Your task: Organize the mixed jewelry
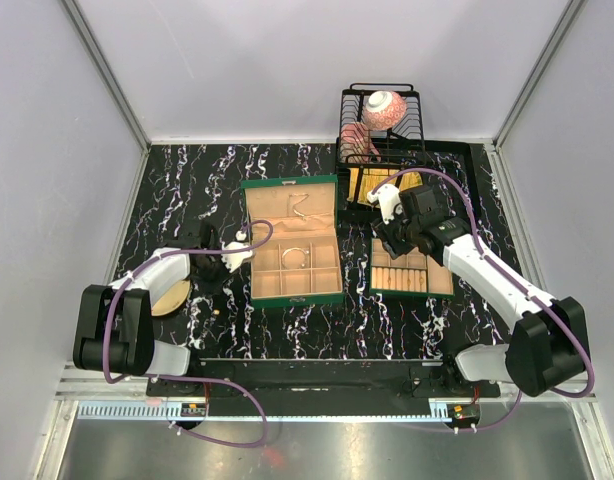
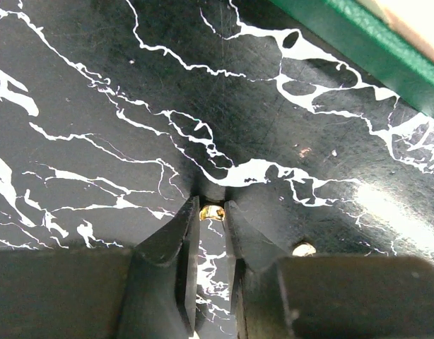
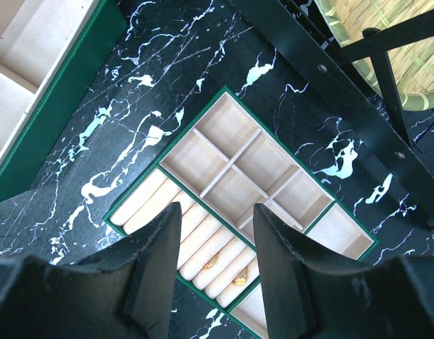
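Observation:
In the left wrist view a tiny gold ring (image 2: 213,212) lies on the black marbled table, and my left gripper (image 2: 211,205) is shut on it, both fingertips touching its sides. Another small pale piece (image 2: 304,248) peeks out beside the right finger. From above, the left gripper (image 1: 213,266) sits left of the large open green box (image 1: 292,290), which holds a thin hoop (image 1: 294,255) and a chain (image 1: 300,210). My right gripper (image 3: 217,212) hangs open and empty over the small green tray (image 3: 309,229), where two gold pieces (image 3: 211,263) sit in the ring rolls.
A round gold plate (image 1: 169,300) lies partly under my left arm. A black wire rack (image 1: 382,130) with a pink bowl (image 1: 384,108) stands at the back right, close behind the right gripper (image 1: 392,235). The big box's green wall (image 2: 372,49) runs near the left gripper.

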`<state>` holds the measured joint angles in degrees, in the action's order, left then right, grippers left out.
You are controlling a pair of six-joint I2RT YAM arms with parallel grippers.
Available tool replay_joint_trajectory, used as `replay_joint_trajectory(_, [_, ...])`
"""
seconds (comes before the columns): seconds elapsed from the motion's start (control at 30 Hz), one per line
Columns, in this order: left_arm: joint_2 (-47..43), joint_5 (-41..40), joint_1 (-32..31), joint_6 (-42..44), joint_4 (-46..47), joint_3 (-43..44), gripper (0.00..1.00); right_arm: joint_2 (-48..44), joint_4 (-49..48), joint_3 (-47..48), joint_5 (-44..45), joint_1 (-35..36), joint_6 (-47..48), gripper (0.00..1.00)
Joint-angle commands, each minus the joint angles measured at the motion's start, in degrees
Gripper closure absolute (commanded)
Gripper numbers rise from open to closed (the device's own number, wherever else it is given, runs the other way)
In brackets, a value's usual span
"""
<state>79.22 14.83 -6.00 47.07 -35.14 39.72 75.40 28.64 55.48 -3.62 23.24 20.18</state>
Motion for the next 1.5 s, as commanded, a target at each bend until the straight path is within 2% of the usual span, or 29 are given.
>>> replay_joint_trajectory(0.0, [-1.2, 1.8, 0.3, 1.1, -2.5, -0.4, 0.83, 0.5, -1.0, 0.2, 1.1, -0.2, 0.3, 0.49])
replay_joint_trajectory(0.43, [-5.0, 3.7, 0.3, 0.0, -6.8, 3.6, 0.91, 0.4, -1.1, 0.6, 1.7, -0.1, 0.1, 0.49])
replay_joint_trajectory(0.77, [-10.1, 7.3, -1.4, -2.9, -12.9, 13.2, 0.99, 2.3, -1.3, 2.4, 12.5, -0.4, -2.3, 0.5])
replay_joint_trajectory(1.03, [-10.7, 7.4, -9.4, -7.7, -14.7, 20.6, 1.0, 3.6, 0.0, 2.3, 13.4, -0.7, -1.6, 0.5])
replay_joint_trajectory(1.47, [-4.3, 6.2, -20.9, -11.8, -13.2, 29.3, 1.0, 12.9, -1.6, 1.6, 18.5, -0.6, -0.1, 0.53])
